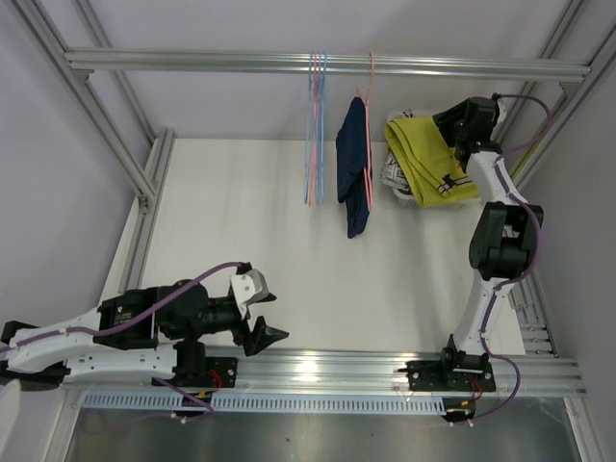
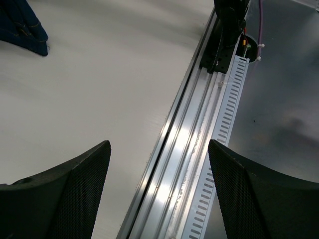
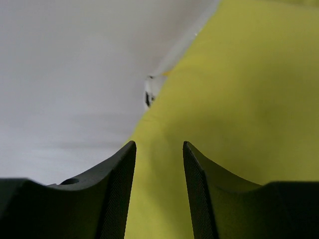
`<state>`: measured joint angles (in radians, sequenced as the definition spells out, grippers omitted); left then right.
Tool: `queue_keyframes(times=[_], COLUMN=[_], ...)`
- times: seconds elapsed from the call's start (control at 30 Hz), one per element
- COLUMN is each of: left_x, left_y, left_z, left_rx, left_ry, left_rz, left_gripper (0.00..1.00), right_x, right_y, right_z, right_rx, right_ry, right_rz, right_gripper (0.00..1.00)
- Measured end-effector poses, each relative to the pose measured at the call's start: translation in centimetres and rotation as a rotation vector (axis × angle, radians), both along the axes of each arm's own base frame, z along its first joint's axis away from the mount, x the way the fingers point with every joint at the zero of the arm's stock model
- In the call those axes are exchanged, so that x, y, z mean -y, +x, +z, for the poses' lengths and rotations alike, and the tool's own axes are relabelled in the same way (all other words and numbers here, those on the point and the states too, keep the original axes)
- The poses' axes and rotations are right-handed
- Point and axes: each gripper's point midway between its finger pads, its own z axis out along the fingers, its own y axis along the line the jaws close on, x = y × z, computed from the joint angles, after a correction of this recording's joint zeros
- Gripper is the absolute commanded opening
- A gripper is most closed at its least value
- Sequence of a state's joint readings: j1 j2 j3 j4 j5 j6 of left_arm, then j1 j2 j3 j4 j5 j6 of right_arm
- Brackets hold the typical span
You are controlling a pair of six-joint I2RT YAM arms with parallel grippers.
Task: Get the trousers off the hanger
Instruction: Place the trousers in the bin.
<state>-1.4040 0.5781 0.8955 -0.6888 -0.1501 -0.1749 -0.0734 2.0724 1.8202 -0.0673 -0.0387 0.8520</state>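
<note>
Top external view: the navy trousers (image 1: 354, 164) hang folded over a pink hanger (image 1: 372, 75) on the overhead bar (image 1: 192, 63), well ahead of the left gripper (image 1: 273, 316) and just to the left of the right gripper (image 3: 159, 144). They are the only pair on a hanger. The yellow trousers (image 1: 430, 159) lie heaped in and over a white basket directly beneath the right gripper.

The navy cloth is judged soft, light and limp. It will drape and stretch rather than lift as one piece, and it may snag on the hanger if pulled sideways. The best hold is probably the doubled cloth near the lower hem, or the fold close under the hanger, pinched through both layers.

Right wrist view: the right gripper's jaws stand narrowly apart above the yellow cloth, which shows smooth through the gap. Nothing is seen pinched between them.

Left wrist view: the left gripper is spread wide and empty, over the rail (image 2: 184, 144) at the bench's near edge.
</note>
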Motion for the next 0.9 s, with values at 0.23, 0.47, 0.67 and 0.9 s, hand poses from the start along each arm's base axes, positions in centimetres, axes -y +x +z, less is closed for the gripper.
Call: queue_keyframes(times=[0.23,0.47,0.67,0.9], left_x=[-0.1,-0.3,-0.3,-0.1], left_y=[0.0,0.0,0.4,1.9], left_z=[0.2,0.5,0.7,2.1], left_rx=[0.001,0.005,0.010,0.005], left_ry=[-0.009,-0.028,-0.038,-0.020], left_rz=[0.000,0.001,0.025,0.126], left_gripper=[0.84,0.84,0.84,0.84], right_x=[-0.5,-1.1,-1.4,-3.4], right_y=[-1.4,-0.9,-2.5,-11.5], right_z=[-6.1,-2.8,4.0,8.0], right_rx=[-0.076,-0.052,0.034,0.063], right_ry=[0.025,0.006,-0.044,-0.042], right_rz=[0.016,0.068,0.097,0.175], right_gripper=[0.50,0.56,0.61,0.63])
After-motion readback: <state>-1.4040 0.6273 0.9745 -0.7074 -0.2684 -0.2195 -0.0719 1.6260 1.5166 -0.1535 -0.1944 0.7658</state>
